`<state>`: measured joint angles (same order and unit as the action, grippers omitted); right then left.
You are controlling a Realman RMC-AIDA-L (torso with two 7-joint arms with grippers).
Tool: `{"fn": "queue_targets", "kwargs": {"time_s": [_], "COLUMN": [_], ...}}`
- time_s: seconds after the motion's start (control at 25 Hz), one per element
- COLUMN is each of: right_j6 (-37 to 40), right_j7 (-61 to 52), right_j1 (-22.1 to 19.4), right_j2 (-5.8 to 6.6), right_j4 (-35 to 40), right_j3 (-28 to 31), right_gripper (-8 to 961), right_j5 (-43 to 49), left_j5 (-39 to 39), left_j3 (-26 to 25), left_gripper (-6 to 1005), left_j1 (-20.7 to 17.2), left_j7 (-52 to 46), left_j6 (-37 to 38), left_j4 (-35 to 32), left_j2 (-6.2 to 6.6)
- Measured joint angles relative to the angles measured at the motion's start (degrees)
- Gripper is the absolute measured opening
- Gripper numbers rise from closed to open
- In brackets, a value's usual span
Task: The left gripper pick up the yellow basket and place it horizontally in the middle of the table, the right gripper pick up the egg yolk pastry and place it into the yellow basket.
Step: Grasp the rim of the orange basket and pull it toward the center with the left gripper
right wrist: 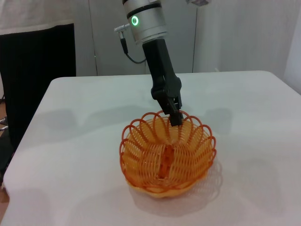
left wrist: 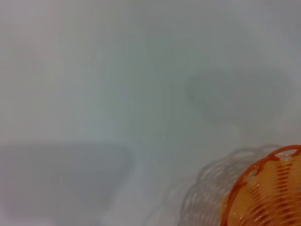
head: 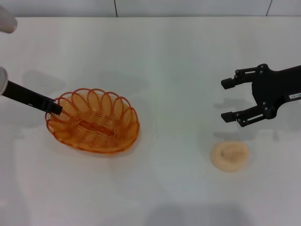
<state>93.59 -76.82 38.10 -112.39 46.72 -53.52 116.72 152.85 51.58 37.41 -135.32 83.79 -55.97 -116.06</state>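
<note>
The yellow basket (head: 94, 121) sits on the white table (head: 164, 61), left of the middle, with its long side running across. My left gripper (head: 55, 108) reaches in from the left and is closing on the basket's left rim; the right wrist view shows its fingertips (right wrist: 175, 117) closing around the far rim of the basket (right wrist: 167, 153). A part of the basket's rim (left wrist: 263, 197) shows in the left wrist view. The egg yolk pastry (head: 229, 156) lies on the table at the right front. My right gripper (head: 230, 100) is open and empty, just behind the pastry and apart from it.
The table's back edge meets a pale wall (head: 141, 7). In the right wrist view a dark panel (right wrist: 37, 75) stands beyond the table's edge. Bare table lies between the basket and the pastry.
</note>
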Motion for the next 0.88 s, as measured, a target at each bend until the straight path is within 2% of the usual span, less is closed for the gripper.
{"fn": "queue_targets", "kwargs": {"time_s": [0.32, 0.64, 0.88], "right_j6": [-0.08, -0.08, -0.11], "right_j7": [-0.62, -0.68, 0.15], "right_j1": [-0.4, -0.87, -1.33], "right_j2": [-0.05, -0.04, -0.05], "right_j4": [1.72, 2.99, 4.35], "right_j3": [0.0, 0.91, 0.88], "right_gripper": [786, 782, 778], "right_j5": [-0.11, -0.65, -0.76], "left_j5": [-4.33, -7.01, -7.19], "left_j3": [-0.02, 0.09, 2.49], "left_gripper": [76, 73, 71], "left_j1": [-0.21, -0.08, 0.66], "left_j7": [-0.75, -11.12, -21.63], "left_j6": [2.3, 5.3, 4.65], "left_j4": [-1.27, -6.39, -5.99], "left_j2": [-0.45, -2.14, -2.5]}}
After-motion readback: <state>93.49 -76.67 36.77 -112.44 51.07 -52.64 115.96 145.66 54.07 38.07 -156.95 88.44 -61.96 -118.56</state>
